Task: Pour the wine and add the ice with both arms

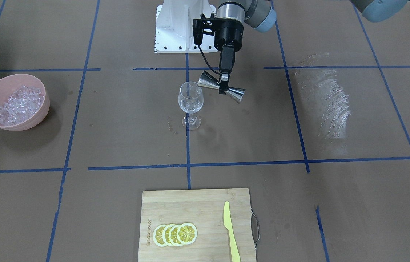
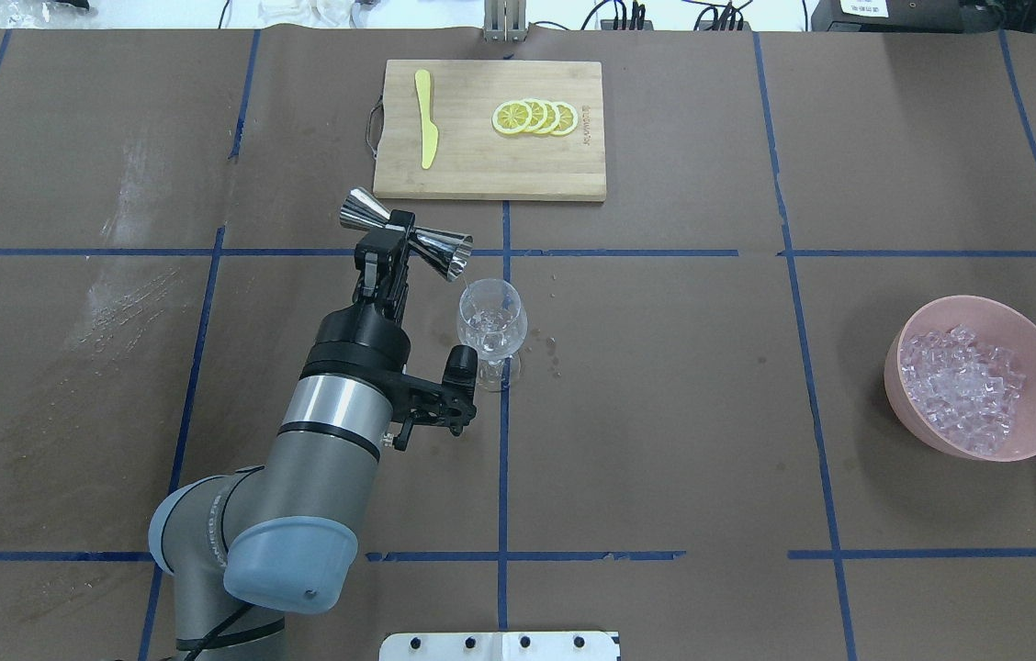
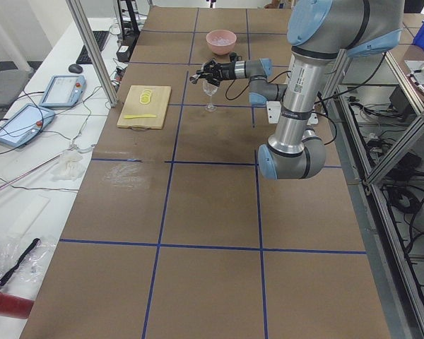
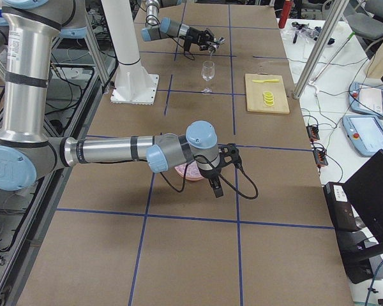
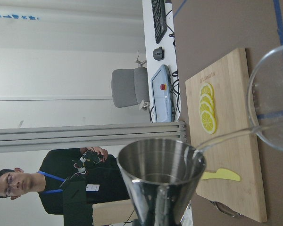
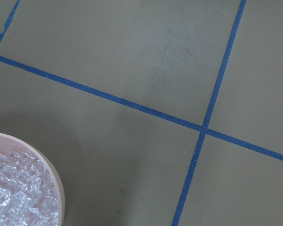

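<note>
Front-facing view: the left gripper [image 1: 224,84] is clamped on the waist of a steel jigger [image 1: 208,80] at upper centre. The jigger is tipped sideways, its mouth at the rim of the wine glass [image 1: 190,100]. We judge the pour to be the step in hand. The ice [image 1: 17,104] sits in a pink bowl [image 1: 35,122] at the far left edge, well apart from those fingers.

Overhead: same grip. Glass at centre, ice [image 2: 963,386] at far right. We cannot make out a stream.

Exterior right: the right gripper [image 4: 217,190] hangs just beside the bowl at frame centre. We cannot tell whether its fingers are spread or closed.

Left wrist: the jigger mouth is at lower centre and the glass rim at right, close or touching; we cannot say which.

Right wrist: ice in the lower left corner, no fingers in frame.

Next, as we judge it: level the jigger and clear the glass, then bring the right fingers down onto a cube.
</note>
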Controlling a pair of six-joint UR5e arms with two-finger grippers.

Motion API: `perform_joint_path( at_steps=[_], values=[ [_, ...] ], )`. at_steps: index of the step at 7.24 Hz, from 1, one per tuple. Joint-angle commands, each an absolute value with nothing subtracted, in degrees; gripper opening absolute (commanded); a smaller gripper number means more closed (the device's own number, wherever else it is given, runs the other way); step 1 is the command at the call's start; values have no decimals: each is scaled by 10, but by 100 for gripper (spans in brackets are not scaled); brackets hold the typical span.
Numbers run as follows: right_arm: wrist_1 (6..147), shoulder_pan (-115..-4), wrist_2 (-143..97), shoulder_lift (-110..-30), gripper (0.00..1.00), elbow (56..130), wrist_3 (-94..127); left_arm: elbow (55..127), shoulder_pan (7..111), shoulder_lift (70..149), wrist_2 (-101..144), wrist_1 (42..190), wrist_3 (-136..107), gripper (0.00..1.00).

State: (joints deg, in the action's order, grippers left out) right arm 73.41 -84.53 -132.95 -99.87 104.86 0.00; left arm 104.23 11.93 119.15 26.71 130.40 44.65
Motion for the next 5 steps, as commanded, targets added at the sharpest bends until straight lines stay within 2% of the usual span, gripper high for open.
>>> perform_joint_path(
  at_steps=[1,3,5],
  values=[
    [735,-846,-1330,-1004,100,1048,0,1038,119,1201,254,1303,464,0],
    [735,-846,-1330,-1005,100,1048,0,1047,120,1201,256,1325,463,0],
    [735,-846,-1331,-1006,100,1048,0,1037,122,1183,256,1426,464,0]
  ],
)
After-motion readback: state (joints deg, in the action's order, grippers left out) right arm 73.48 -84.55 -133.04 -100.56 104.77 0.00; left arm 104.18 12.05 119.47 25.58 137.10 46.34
